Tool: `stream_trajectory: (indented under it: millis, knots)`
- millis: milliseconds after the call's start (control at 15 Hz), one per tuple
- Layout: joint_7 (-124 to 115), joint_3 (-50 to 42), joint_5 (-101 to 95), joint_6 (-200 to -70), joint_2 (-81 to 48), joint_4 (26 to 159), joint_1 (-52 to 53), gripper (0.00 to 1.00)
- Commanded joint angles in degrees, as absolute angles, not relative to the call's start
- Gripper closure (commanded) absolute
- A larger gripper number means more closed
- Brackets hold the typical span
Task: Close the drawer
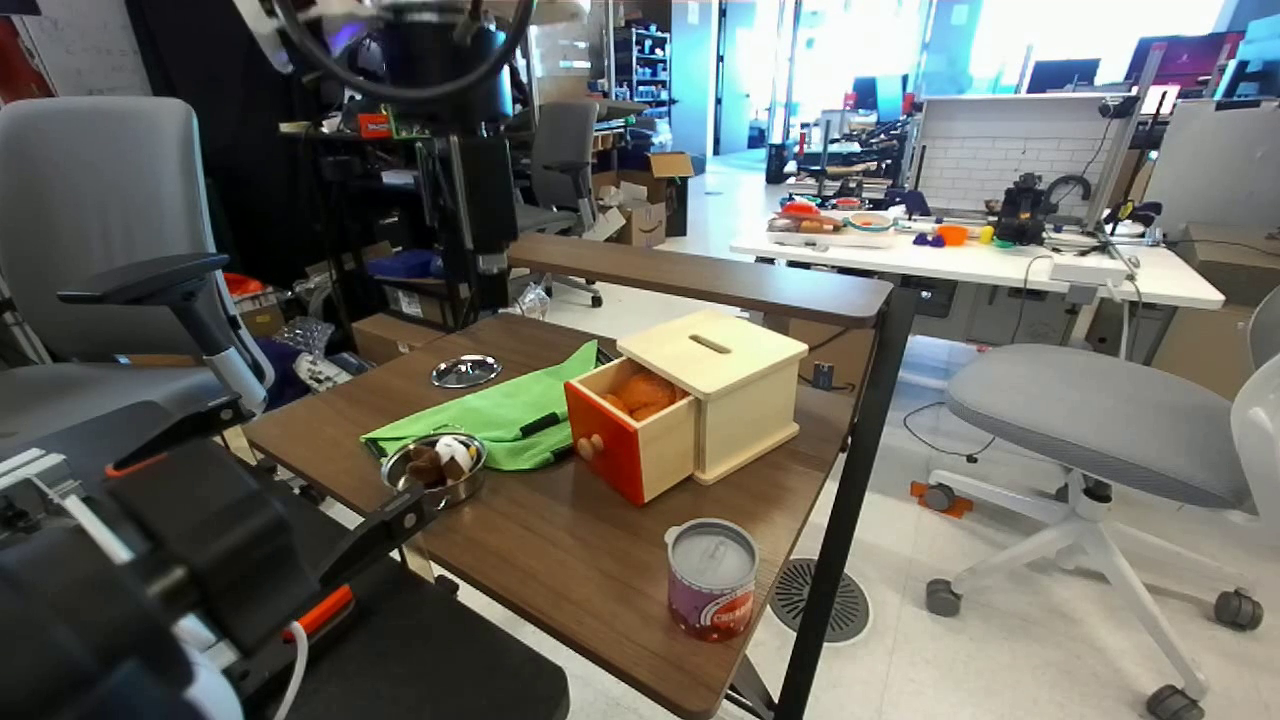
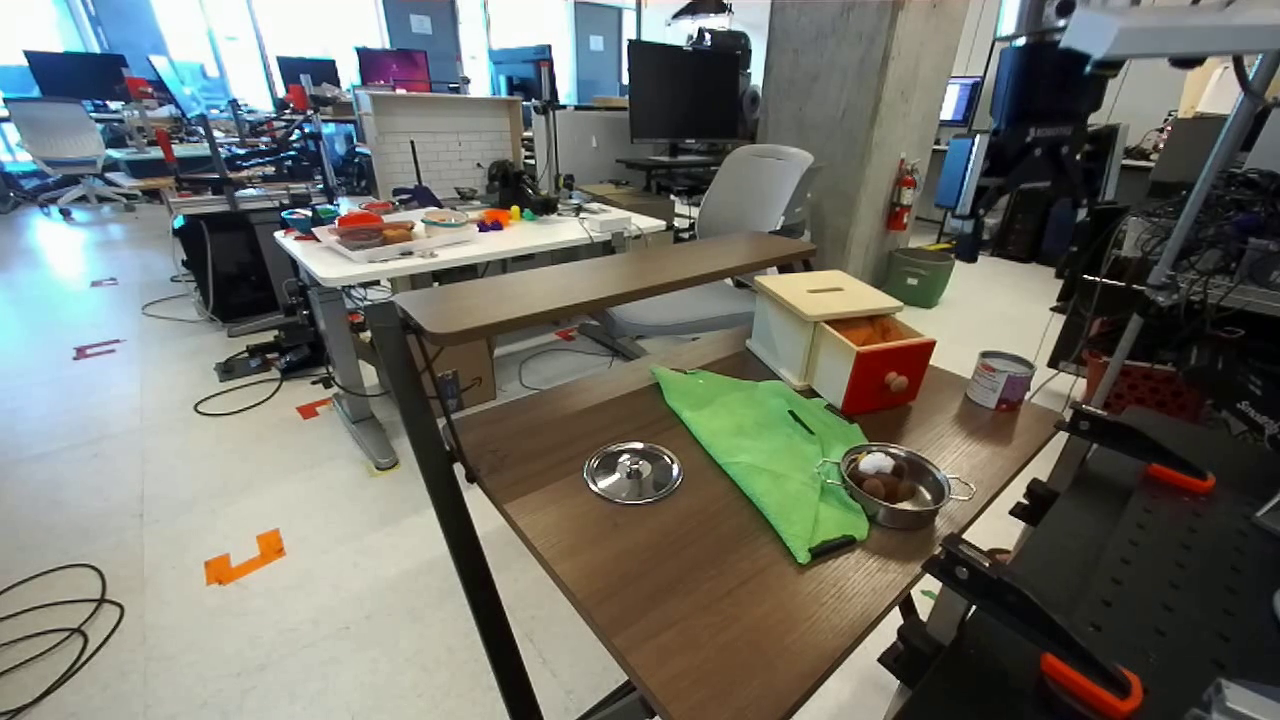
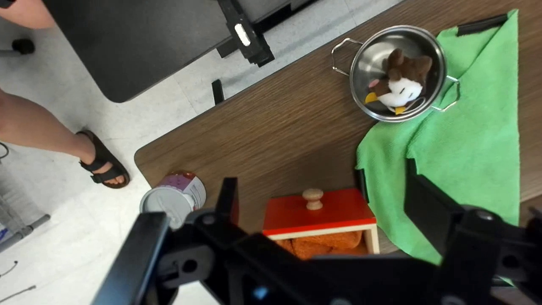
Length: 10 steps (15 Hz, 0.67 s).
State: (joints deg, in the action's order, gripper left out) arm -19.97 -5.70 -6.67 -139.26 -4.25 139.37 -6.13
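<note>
While drawer (image 1: pixel 615 455) juts out, end effector (image 3: pixel 322 190) points downward, jaws apart.

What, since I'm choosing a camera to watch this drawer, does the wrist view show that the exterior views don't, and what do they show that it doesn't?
Only the wrist view: a person's leg and dark sandal.

Only the exterior views: the slotted top of the wooden box, the round metal lid and, beyond, the white table.

Shared: the drawer, standing open with something orange inside, its knob, the printed can, the green cloth, the toy in the two-handled pot, and the gripper.
</note>
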Motion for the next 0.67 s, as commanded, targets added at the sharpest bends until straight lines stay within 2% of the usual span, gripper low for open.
stream_trajectory:
  millis: [0,600]
  knots:
    - [-23.8,-6.3,-5.3,-143.7,-11.0,137.2,-5.4,0.0]
    - [-12.3,-5.3,-0.8,-147.1,-23.4,129.8,-5.6,0.0]
